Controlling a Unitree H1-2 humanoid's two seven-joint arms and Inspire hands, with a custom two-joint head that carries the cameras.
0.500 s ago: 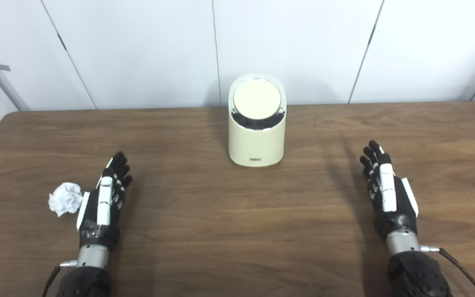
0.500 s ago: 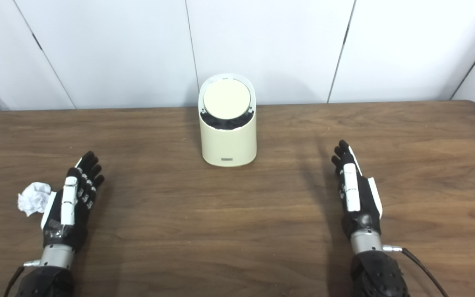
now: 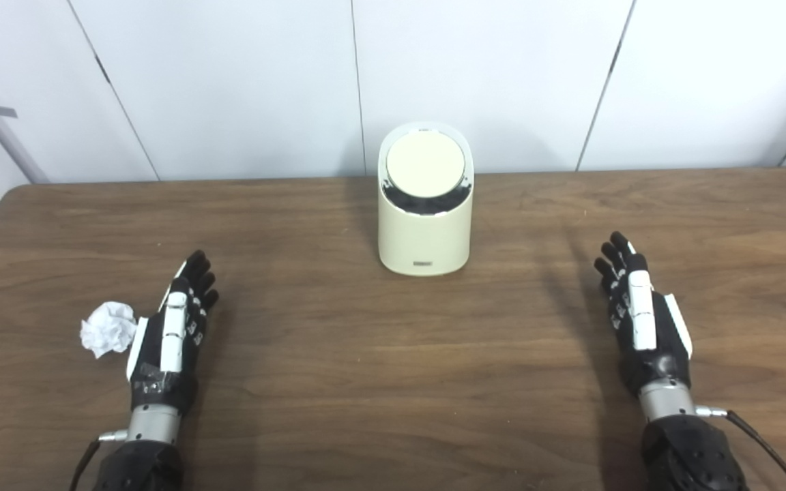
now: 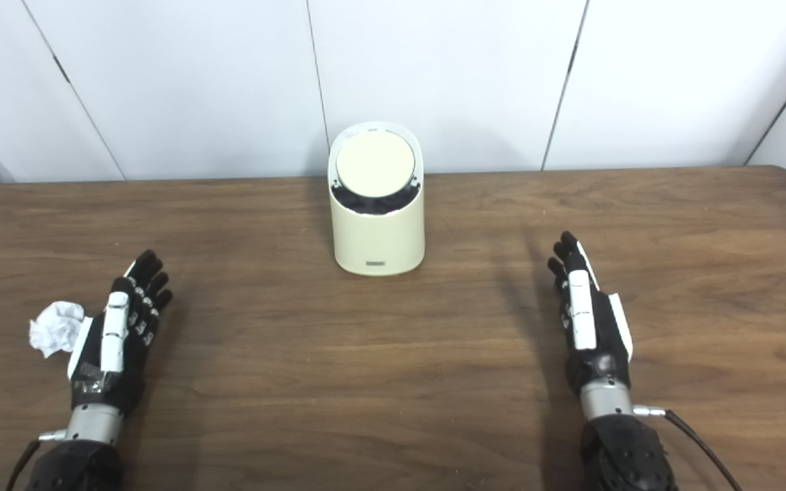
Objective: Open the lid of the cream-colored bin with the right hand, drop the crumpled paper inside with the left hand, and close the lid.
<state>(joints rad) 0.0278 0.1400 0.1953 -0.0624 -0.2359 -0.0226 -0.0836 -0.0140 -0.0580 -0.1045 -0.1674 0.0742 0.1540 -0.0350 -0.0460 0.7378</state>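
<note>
Left eye view: nothing differs vs. 0.5 s ago. Smooth cream-colored bin [image 3: 424, 225], round lid [image 3: 425, 162] shut, stands at table [image 3: 366, 382] back-centre. Crumpled paper [image 3: 108, 329] lies just beside left hand [image 3: 171, 334], fingers spread, empty.

Right eye view: right hand [image 4: 587, 320] flat, fingers extended, holds nothing.

wood table [image 3: 393, 382], cream bin [image 3: 424, 232], crumpled paper [image 3: 108, 328]
</note>
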